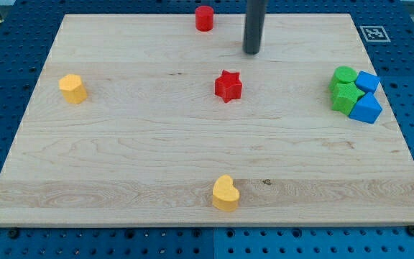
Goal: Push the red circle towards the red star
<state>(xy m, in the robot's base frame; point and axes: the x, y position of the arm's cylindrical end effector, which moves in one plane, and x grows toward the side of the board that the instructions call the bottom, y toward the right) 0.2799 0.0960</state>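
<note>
The red circle (205, 18) stands near the board's top edge, a little left of centre. The red star (228, 86) lies below it, near the board's middle. My tip (252, 52) is on the board to the right of the red circle and above and to the right of the red star, touching neither.
A yellow block (72, 88) sits at the view's left. A yellow heart (226, 193) sits near the bottom edge. At the right edge, two green blocks (344, 90) and two blue blocks (366, 98) are clustered together. The wooden board (121, 158) lies on a blue pegboard.
</note>
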